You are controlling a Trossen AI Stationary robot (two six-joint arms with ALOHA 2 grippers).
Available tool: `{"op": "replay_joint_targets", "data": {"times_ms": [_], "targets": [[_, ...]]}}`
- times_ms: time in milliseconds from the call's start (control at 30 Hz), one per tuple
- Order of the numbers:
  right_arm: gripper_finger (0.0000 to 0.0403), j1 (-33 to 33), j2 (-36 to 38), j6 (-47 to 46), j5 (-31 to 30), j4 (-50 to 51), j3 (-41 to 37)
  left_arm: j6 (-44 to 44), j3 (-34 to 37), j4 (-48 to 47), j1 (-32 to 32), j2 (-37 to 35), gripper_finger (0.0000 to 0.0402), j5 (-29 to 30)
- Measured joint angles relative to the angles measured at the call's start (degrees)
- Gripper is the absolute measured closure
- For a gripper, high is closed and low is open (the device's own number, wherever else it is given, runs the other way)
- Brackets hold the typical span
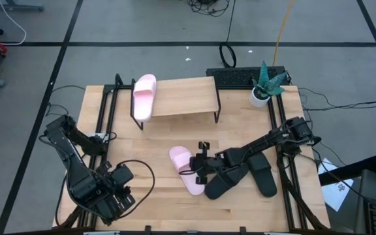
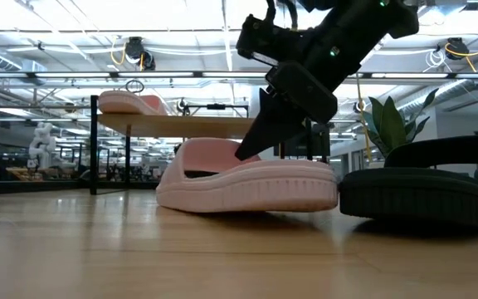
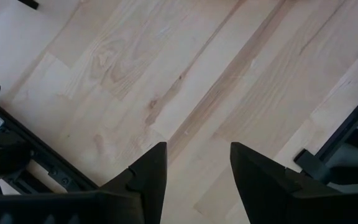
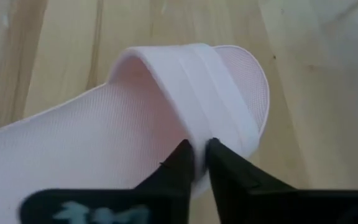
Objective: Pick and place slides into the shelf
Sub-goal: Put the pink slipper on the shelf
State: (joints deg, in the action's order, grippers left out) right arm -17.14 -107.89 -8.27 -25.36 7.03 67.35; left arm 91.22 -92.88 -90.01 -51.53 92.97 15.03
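Observation:
One pale pink slide [image 1: 187, 171] lies sole-down on the table near the middle, and its open toe shows in the right wrist view [image 4: 241, 68]. My right gripper [image 1: 200, 168] reaches in from the table's right and is shut on this slide's strap. The second pink slide [image 1: 143, 96] lies on the left end of the shelf [image 1: 185, 96], its heel overhanging the near edge. Two black slides [image 1: 226, 179] [image 1: 264, 173] lie under and beside the right arm. My left gripper [image 3: 197, 149] hovers open over bare wood at the near-left corner. My right gripper pinches the pink slide's wide strap [image 4: 194, 124] between its two fingers, at the side where the strap comes down to the sole. The fingers [image 2: 251, 141] slant down from above and from the table's right. The slide's sole [image 2: 247, 195] lies on the table.
A potted plant [image 1: 266, 85] and a black keyboard [image 1: 240, 77] sit at the far right, behind the shelf. Black frame rails [image 1: 103, 124] run along the table's left and right sides. Bare wood lies between the shelf and the slides, and most of the shelf top is bare.

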Motion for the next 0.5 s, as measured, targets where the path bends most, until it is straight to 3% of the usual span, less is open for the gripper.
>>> {"op": "replay_joint_targets", "data": {"times_ms": [67,300,500], "targets": [[0.0394,0.33,0.04,0.00,0.04,0.58,0.00,0.00,0.00,-0.01,0.01,0.00,0.0229,0.00],[0.0399,0.17,0.51,-1.45,-0.02,1.53,0.61,0.00,0.00,-0.01,0.00,0.00,0.0229,0.02],[0.0400,-2.39,2.66,-1.51,-0.90,9.90,7.79,0.00,0.00,0.00,-0.23,0.00,0.0229,0.04]]}}
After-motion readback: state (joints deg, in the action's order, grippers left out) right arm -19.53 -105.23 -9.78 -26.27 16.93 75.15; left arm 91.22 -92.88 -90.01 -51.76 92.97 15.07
